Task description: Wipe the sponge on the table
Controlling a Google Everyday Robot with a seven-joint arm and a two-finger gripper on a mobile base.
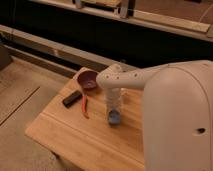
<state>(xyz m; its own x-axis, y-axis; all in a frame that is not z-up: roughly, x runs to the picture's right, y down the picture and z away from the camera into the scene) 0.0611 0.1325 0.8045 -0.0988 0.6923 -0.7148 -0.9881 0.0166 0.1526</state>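
The light wooden table fills the lower middle of the camera view. My white arm reaches in from the right and bends down over it. At its end the gripper points straight down and is shut on the small blue sponge, which hangs above the tabletop a little right of the table's centre. The fingers cover the sponge's upper part.
A maroon bowl stands at the table's far edge. A black rectangular bar and a thin red-orange curved item lie left of the sponge. Speckled grey floor lies to the left, a dark wall with rails behind.
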